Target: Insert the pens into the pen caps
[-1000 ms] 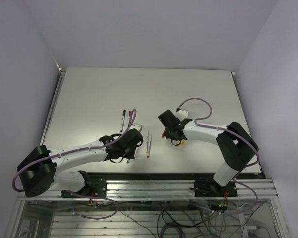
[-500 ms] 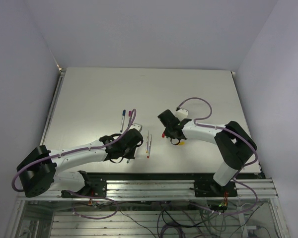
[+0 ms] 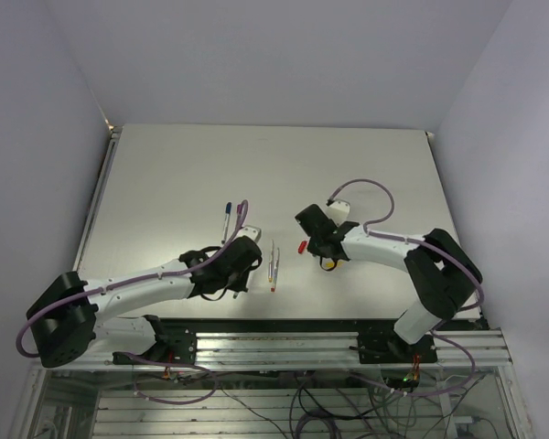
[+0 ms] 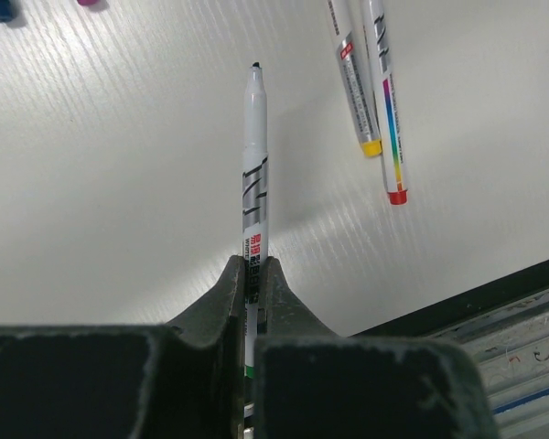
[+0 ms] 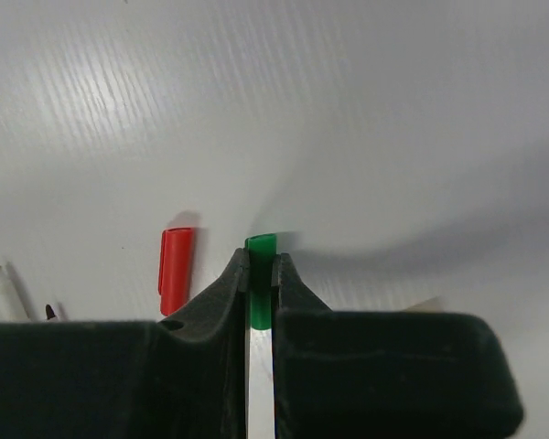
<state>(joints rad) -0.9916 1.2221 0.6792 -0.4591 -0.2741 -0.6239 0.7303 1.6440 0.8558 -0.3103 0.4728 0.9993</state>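
We count five pens point(image 3: 274, 265): held pen point(image 4: 254, 174), yellow-ended pen point(image 4: 352, 78), red-ended pen point(image 4: 384, 101), blue-ended pen point(image 3: 226, 221), magenta-ended pen point(image 3: 239, 216). Caps point(image 3: 301, 246) we can make out, three: red cap point(image 5: 175, 270), green cap point(image 5: 260, 247), yellow cap.

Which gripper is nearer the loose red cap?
Right. The right gripper, shut on the green cap, sits beside the red cap; left gripper, holding a pen, is farther off.

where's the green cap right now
In the right wrist view the green cap is pinched in the right gripper, with the red cap lying on the table just left of it.
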